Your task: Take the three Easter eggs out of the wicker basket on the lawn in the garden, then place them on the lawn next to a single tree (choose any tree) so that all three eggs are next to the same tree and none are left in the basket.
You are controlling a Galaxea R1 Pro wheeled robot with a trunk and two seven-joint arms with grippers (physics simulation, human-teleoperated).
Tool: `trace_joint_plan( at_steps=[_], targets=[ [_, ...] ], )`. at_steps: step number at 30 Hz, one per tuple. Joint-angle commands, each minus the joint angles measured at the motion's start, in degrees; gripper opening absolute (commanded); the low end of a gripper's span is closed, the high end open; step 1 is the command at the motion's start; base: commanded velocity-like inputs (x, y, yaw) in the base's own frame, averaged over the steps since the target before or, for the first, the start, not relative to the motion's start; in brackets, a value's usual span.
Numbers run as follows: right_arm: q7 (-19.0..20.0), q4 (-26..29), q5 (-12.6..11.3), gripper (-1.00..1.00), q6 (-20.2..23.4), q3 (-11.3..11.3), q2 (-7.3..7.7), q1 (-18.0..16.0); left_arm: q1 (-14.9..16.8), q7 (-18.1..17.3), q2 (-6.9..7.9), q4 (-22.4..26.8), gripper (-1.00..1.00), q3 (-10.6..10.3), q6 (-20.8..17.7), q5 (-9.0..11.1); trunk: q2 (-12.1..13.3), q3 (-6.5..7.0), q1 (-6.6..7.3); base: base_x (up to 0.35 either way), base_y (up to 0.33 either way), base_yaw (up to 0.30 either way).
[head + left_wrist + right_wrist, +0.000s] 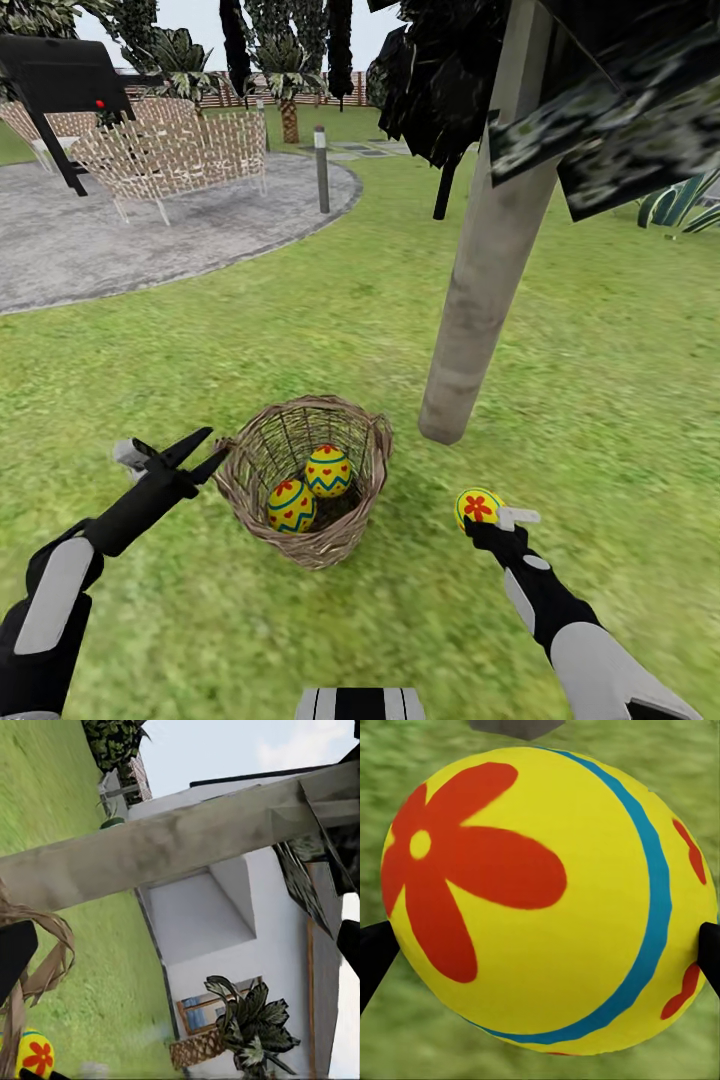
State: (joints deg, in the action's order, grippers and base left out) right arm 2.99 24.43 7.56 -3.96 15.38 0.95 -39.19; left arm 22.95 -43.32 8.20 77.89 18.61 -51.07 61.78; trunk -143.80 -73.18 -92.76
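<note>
Gripping a yellow egg (478, 506) with a red flower, the right gripper (490, 516) hangs over the lawn (350, 300) at about 5 o'clock in the head view, its fingers pinched on the egg's two sides. The right wrist view shows that held egg (547, 900) close up, a blue band curving round it and a dark fingertip (375, 952) at either edge, with grass blurred behind.

The basket (305, 478) lies tilted on the grass at about 6 o'clock, just left of the held egg and apart from it. Two eggs sit inside: one (328, 470) with a blue zigzag band toward the rim at the far side, the other (291, 505) touching it at the near left.

The left gripper (195, 452) hovers at about 8 o'clock, its fingers spread, their tips just beside the basket's left rim and empty. From the left wrist view, strands of wicker (45, 945) show beside one dark finger (15, 956), and the held egg (34, 1054) peeks in at the frame's corner.

The tree (490, 250) rises at about 1 o'clock, its pale trunk meeting the grass near the basket's far right, between basket and held egg but farther off. The trunk (172, 847) also crosses the left wrist view, with a white house (247, 945) behind it.

A gravel patio (150, 230) with woven chairs (170, 150) fills the 10 o'clock quarter, well apart from the eggs.
</note>
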Motion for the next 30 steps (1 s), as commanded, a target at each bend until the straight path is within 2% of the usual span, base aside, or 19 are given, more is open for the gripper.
trace_joint_plan(
  at_steps=[1, 7, 23, 30],
  targets=[
    [0.0, 0.0, 0.0, -1.0, 0.0, 0.0, 0.01, 0.0, 0.0, -0.1, -0.02, 0.0, 1.0, -0.9, 0.1, 0.0, 0.0, 0.0, 0.0, 0.23, -0.06, 0.0],
    [0.0, 0.5, 0.0, -1.0, 0.0, 0.0, -0.05, 0.0, 0.0, -0.2, -0.75, 0.0, 1.0, -1.9, 0.2, 0.0, 0.0, 0.0, 0.0, 0.288, -0.064, 0.0],
    [0.2, 0.7, 0.0, -1.0, 0.0, 0.0, -0.08, 0.0, 0.0, -0.2, -0.82, 0.0, 1.0, -1.9, 0.3, 0.0, 0.0, 0.0, 0.0, 0.078, -0.085, 0.0],
    [-0.1, 0.7, 0.1, -1.0, 0.0, -0.1, -0.91, 0.0, 0.0, -0.2, -0.82, 0.0, 1.0, -1.9, 0.4, 0.0, 0.0, 0.0, 0.0, 0.0, -0.033, 0.233]
  ],
)
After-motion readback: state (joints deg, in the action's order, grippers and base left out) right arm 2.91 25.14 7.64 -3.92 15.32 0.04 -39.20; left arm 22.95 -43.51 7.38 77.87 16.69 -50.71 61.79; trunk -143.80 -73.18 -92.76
